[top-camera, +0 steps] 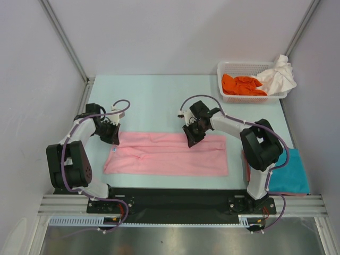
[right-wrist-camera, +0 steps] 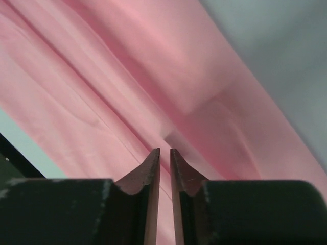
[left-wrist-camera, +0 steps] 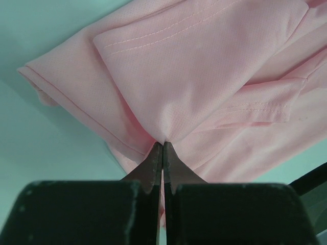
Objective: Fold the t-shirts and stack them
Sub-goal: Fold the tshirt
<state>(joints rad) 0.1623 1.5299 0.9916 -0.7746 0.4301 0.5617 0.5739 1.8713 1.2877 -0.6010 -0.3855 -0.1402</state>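
Note:
The light pink t-shirt (top-camera: 170,156) lies folded into a long flat strip across the middle of the table. My left gripper (top-camera: 112,139) is at its far left corner and is shut on a pinch of the pink cloth (left-wrist-camera: 204,76), with the tips (left-wrist-camera: 163,144) biting a puckered fold. My right gripper (top-camera: 192,139) is over the strip's far edge near its middle. Its jaws (right-wrist-camera: 164,149) stand a narrow gap apart just above the pink cloth (right-wrist-camera: 102,92) and hold nothing. A folded teal t-shirt (top-camera: 289,172) lies at the near right. The orange (top-camera: 241,85) and white (top-camera: 279,74) t-shirts are bunched in the basket.
The white lattice basket (top-camera: 234,65) stands at the far right corner, with the white shirt hanging over its rim. The right arm's base stands between the pink strip and the teal shirt. A black rail runs along the near table edge.

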